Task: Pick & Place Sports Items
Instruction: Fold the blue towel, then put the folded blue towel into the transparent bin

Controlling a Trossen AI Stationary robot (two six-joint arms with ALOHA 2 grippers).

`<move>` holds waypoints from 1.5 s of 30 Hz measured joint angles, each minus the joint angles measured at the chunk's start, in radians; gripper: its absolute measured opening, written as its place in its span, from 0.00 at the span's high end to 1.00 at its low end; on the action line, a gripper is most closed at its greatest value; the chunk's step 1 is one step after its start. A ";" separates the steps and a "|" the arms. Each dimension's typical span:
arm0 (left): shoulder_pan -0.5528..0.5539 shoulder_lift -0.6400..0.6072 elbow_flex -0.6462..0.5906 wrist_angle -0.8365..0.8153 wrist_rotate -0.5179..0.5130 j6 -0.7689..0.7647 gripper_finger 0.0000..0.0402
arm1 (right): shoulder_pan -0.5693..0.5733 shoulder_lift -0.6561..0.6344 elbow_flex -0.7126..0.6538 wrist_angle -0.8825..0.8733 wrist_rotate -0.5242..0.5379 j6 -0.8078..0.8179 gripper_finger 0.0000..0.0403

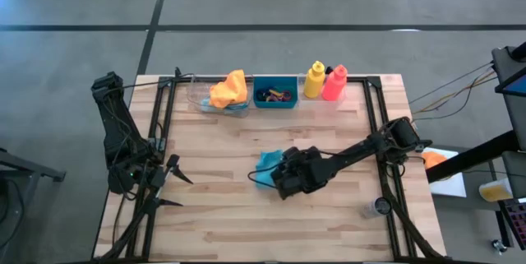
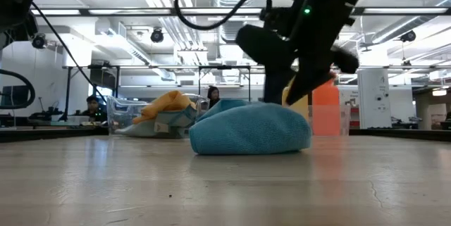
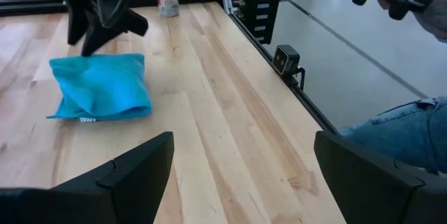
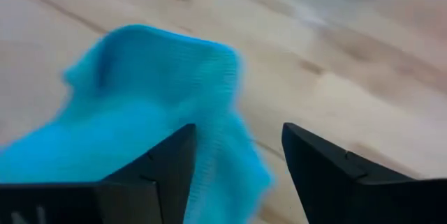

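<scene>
A teal cloth (image 1: 266, 166) (image 2: 250, 129) (image 3: 101, 84) (image 4: 140, 91) lies bunched on the wood in the middle of the table. My right gripper (image 1: 279, 178) (image 4: 241, 140) slants down over the cloth's right side, open, with one finger at the cloth's edge and bare wood showing between the fingers. My left gripper (image 1: 181, 187) (image 3: 244, 147) waits open at the table's left, pointing toward the cloth. At the far edge, an orange cloth (image 1: 229, 90) lies in a clear tray, small rings (image 1: 275, 95) in a teal bin, and a yellow bottle (image 1: 314, 81) and a pink-red bottle (image 1: 334, 83) stand upright. My right gripper stands slanting down from the table's right at the teal cloth's right edge (image 4: 216, 147). Whether a finger still touches the cloth, I cannot tell. The cloth rests in a heap on the table.
The teal bin (image 1: 275, 102) sits between the clear tray (image 1: 201, 99) and the bottles. A small can (image 1: 380, 206) stands near the table's right front corner. A person's leg (image 3: 398, 130) shows beyond the table's edge. Bare wood lies to the near side of the cloth.
</scene>
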 joint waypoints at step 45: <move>0.662 1.262 0.484 0.735 0.139 0.421 0.12 | 0.449 -0.085 0.226 -0.253 0.183 -0.212 0.46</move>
